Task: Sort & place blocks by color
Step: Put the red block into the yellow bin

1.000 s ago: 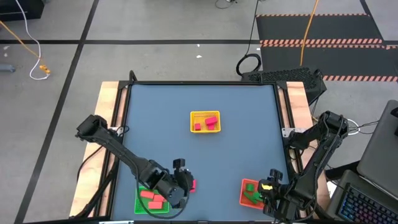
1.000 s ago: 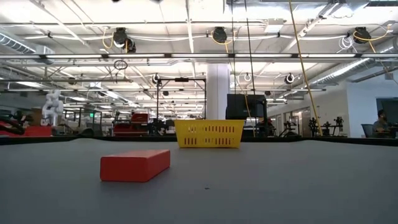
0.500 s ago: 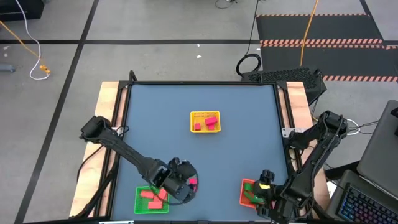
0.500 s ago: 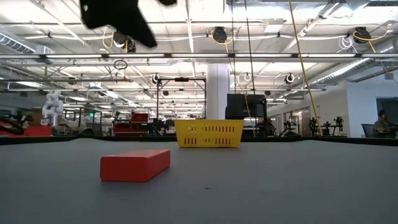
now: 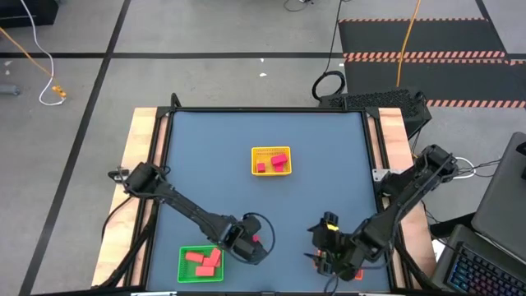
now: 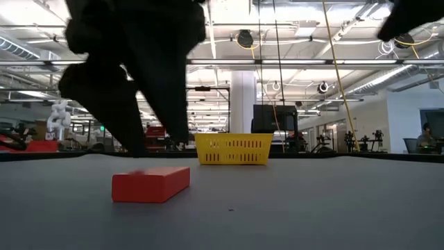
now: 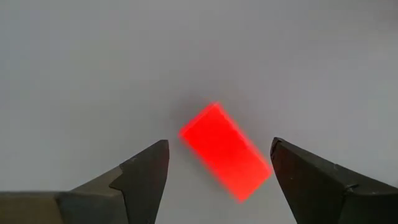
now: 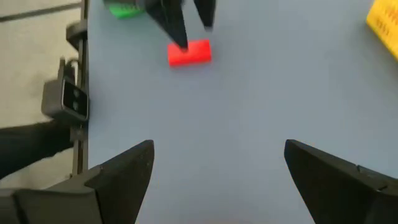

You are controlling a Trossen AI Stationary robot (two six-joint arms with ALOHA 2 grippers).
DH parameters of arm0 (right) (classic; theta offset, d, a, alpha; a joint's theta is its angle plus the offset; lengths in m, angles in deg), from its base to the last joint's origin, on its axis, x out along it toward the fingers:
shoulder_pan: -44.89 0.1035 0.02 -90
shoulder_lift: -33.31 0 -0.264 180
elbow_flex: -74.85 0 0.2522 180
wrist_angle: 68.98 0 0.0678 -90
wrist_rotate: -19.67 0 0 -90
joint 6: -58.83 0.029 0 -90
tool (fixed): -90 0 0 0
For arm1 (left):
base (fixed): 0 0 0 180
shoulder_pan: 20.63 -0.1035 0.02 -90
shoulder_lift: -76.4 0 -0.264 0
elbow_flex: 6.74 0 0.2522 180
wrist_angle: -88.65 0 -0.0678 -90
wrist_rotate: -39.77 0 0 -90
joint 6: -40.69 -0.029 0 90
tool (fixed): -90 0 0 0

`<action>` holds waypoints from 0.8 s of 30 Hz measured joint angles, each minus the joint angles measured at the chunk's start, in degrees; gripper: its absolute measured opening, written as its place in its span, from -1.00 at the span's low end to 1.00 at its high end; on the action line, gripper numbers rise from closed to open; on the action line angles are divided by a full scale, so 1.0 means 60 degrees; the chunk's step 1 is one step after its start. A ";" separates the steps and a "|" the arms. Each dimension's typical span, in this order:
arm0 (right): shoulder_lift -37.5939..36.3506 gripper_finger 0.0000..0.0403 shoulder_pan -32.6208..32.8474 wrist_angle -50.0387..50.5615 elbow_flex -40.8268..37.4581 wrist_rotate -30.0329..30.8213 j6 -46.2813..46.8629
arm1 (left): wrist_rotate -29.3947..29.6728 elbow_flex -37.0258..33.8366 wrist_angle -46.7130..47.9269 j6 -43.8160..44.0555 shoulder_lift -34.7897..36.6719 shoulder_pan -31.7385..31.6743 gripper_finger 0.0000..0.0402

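No readable text — no labels, brands, numbers.

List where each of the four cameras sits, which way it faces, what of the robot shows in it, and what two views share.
High: overhead, facing down on the table; both arms show.
Low: at tabletop height, facing across to the yellow basket; the left arm looms dark above.
Left wrist: looks down past its open left gripper at the red block.
Right wrist: looks across the table past the open right gripper.
Shared: the red block appears in the low and right wrist views.
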 joint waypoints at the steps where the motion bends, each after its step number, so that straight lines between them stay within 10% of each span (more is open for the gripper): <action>1: 0.0000 0.75 -0.0125 -0.0161 0.0000 0.0001 -0.0227 | -0.0059 -0.0001 -0.0198 0.0067 -0.0070 -0.0069 0.40; 24: 0.0000 0.75 -0.1184 -0.0737 0.0000 -0.0004 -0.1710 | -0.1382 0.0047 0.0009 0.0803 -0.0610 -0.0319 0.40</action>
